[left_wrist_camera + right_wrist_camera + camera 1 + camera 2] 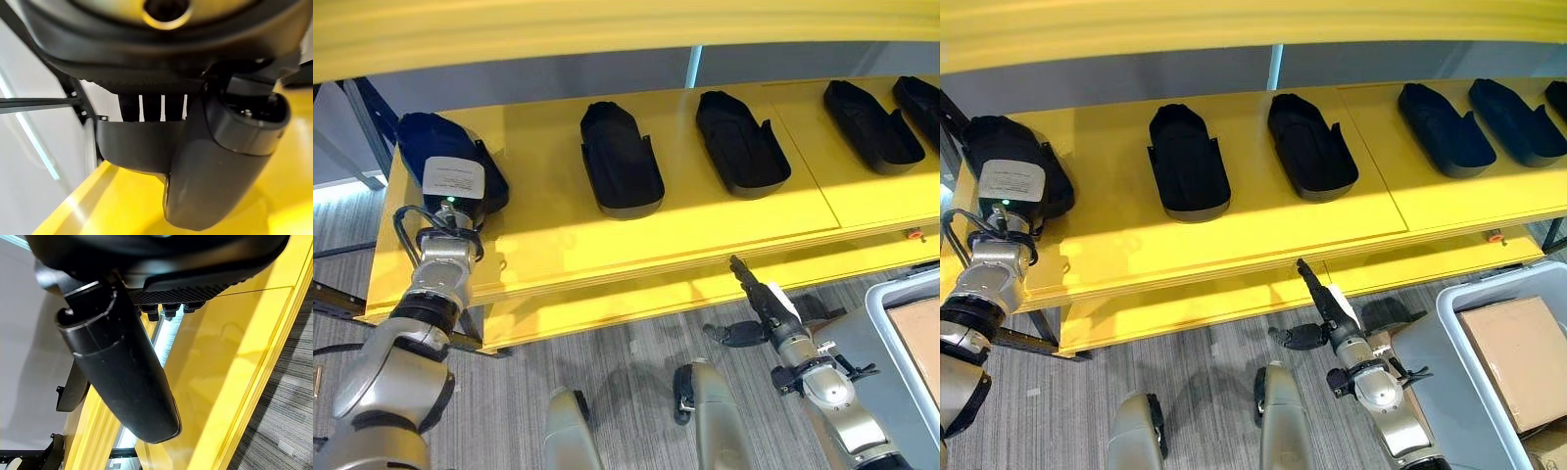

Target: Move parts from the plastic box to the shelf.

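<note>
The fingers [151, 107] of the left hand [455, 186] reach over the rim of a black part [435, 137] at the left end of the yellow shelf [548, 230], the thumb [215, 171] set against the part's outer wall, so the hand pinches that wall. The part sits close to the shelf's left edge, with bare yellow board between it and the next part [621, 157]. Five more parts lie along the shelf to the right: one [739, 142] just beside that neighbour, and three [869, 125] [918, 106] near the right end. All are matt black, shallow, boat-shaped shells with raised sides; the shelf is smooth and glossy. The right hand [759, 294] hangs below the shelf's front edge over grey carpet [607, 362], fingers straight and empty, pointing up at the shelf. A grey plastic box [1449, 313] stands at the lower right of the shelf, holding a brown cardboard piece [1518, 357].
</note>
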Motion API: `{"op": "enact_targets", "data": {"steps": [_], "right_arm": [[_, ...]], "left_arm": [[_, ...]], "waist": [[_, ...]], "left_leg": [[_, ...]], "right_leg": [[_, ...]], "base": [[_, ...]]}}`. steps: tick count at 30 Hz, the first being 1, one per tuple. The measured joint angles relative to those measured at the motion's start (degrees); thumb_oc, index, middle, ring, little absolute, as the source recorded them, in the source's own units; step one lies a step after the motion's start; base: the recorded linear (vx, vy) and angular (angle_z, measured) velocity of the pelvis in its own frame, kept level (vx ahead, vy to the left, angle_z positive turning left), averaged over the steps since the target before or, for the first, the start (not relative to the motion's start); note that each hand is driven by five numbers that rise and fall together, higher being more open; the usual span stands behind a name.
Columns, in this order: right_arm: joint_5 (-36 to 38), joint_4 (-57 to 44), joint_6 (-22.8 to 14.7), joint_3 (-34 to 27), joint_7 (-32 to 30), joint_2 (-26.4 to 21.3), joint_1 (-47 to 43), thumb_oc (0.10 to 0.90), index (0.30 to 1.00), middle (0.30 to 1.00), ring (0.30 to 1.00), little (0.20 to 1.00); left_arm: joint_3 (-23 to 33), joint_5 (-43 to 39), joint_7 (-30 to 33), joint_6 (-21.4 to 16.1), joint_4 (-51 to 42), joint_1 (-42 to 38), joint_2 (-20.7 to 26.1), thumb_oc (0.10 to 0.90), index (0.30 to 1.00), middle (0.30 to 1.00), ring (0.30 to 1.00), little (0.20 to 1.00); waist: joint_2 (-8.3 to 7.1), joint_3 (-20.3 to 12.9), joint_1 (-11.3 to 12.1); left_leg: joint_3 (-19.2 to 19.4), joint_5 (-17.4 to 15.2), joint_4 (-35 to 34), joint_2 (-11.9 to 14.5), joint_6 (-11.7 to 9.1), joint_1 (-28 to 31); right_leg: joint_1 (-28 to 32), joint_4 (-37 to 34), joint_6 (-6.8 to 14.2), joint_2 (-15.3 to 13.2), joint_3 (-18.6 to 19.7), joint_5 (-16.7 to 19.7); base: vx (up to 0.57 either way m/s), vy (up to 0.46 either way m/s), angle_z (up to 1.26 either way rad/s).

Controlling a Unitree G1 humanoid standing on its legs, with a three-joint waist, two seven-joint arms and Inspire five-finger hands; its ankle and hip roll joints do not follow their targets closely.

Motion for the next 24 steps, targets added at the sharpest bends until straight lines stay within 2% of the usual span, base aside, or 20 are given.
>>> {"op": "enact_targets", "data": {"steps": [2, 4, 10, 13, 15, 24], "right_arm": [[-0.01, 0.01, 0.01, -0.03, -0.37, 0.08, 0.25, 0.900, 1.000, 1.000, 1.000, 1.000], [-0.02, 0.01, 0.01, -0.05, -0.45, 0.07, 0.44, 0.900, 1.000, 1.000, 1.000, 1.000], [-0.04, 0.03, 0.00, -1.56, -0.45, 0.43, 0.50, 0.900, 1.000, 1.000, 1.000, 1.000], [-0.04, 0.03, -0.01, -1.75, -0.30, 0.52, 0.48, 0.900, 1.000, 1.000, 1.000, 1.000], [-0.03, 0.28, -0.01, -1.91, -0.22, 0.66, 0.50, 0.900, 1.000, 1.000, 1.000, 1.000], [-0.03, 0.46, -0.01, -1.93, 0.17, 0.97, 0.81, 0.900, 1.000, 1.000, 1.000, 1.000]], "left_arm": [[1.69, 2.83, 0.04, -0.56, -7.70, 4.51, 0.18, 0.400, 0.300, 0.300, 0.300, 0.300], [1.80, 4.45, -0.03, -0.70, -9.44, 5.68, 0.36, 0.400, 0.300, 0.300, 0.300, 0.300], [8.98, 7.63, -1.18, -3.70, -21.21, 14.76, 0.65, 0.400, 0.300, 0.300, 0.300, 0.300], [9.21, 9.49, -1.17, -4.80, -23.26, 16.29, 2.06, 0.400, 0.300, 0.300, 0.300, 0.300], [10.28, 9.60, -1.17, -6.94, -26.32, 18.85, 4.78, 0.400, 0.300, 0.300, 0.300, 0.300], [11.91, 10.73, -0.87, -7.80, -26.11, 20.79, 5.27, 0.400, 0.300, 0.300, 0.300, 0.300]], "waist": [[-0.01, 0.00, 0.68], [-0.02, 0.00, 0.65], [-0.05, 0.02, 0.77], [-0.09, 0.04, 0.71], [-0.17, 0.05, 0.86], [-0.19, 0.06, 0.99]], "left_leg": [[-0.14, -0.02, 0.00, -0.25, 0.03, -0.06], [-0.24, -0.02, -0.01, -0.62, 0.04, -0.10], [-0.36, -0.06, 0.01, -0.72, 0.08, -0.44], [-0.57, -0.05, 0.04, -0.76, 0.08, -0.74], [-0.56, -0.03, 0.03, -0.73, 0.05, -0.98], [-0.60, -0.04, 0.09, -0.71, 0.06, -1.03]], "right_leg": [[0.07, 0.02, 0.17, -0.17, -0.08, -0.10], [0.10, 0.09, 0.24, -0.37, -0.11, -0.14], [-0.08, 0.02, 0.29, -0.47, -0.16, -0.20], [-0.20, 0.04, 0.28, -0.46, -0.36, -0.19], [-0.56, 0.11, 0.21, -0.43, -0.35, -0.17], [-0.55, 0.11, 0.19, -0.45, -0.35, -0.19]], "base": [[0.00, 0.003, 0.06], [0.01, 0.006, 0.05], [0.00, 0.000, 0.00], [0.00, 0.000, 0.00], [0.00, 0.000, 0.00], [0.00, 0.000, 0.00]]}}
